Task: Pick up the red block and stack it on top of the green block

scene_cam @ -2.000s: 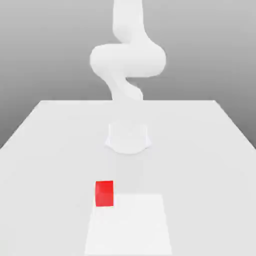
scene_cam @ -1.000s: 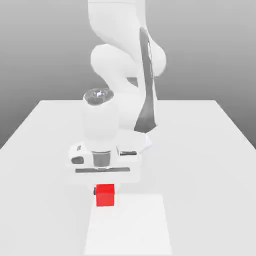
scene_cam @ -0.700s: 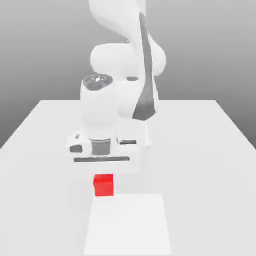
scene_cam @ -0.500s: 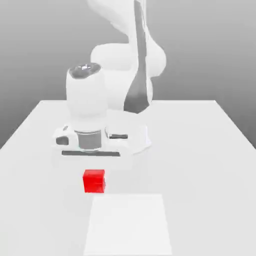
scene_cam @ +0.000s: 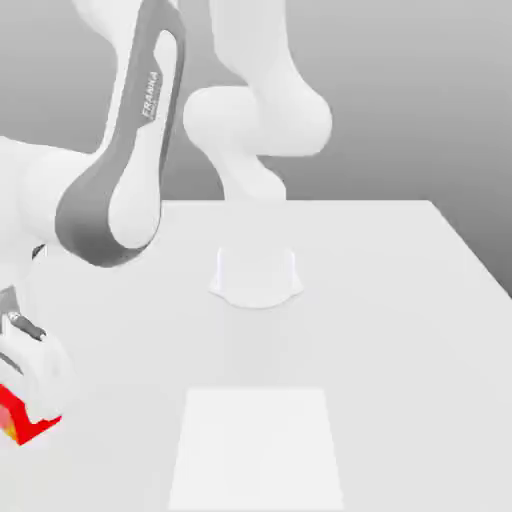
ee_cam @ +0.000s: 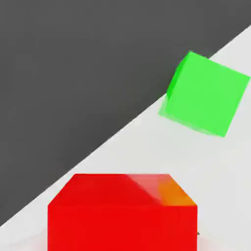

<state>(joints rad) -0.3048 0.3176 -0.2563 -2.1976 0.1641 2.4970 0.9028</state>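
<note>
- The red block [scene_cam: 20,425] has left its earlier spot beside the pale square patch [scene_cam: 257,447] near the middle of the worktop [scene_cam: 400,300]; it now sits at the far edge of the exterior view's left, partly cut off by the frame.
- The end effector [scene_cam: 25,385] has travelled with it, swinging from the centre out to that same side, and the arm [scene_cam: 125,160] now stretches across the upper left of the exterior view.
- The end effector is closed on the red block and has it in its hold; in the hand view the red block [ee_cam: 122,211] sits close up, directly below the camera.
- My reading: the pick is done and the carry is under way, so what is left is the placing.
- The green block [ee_cam: 206,93] appears in the hand view, apart from the red one and not yet beneath it, so the red block needs to shift over it before being lowered.
- The green block stands right by the worktop's edge [ee_cam: 122,132], with dark background beyond. There is little margin on that side, so a nudge could likely push it off.
- The rest of the worktop, toward the robot's base [scene_cam: 257,277], gives open room.
</note>
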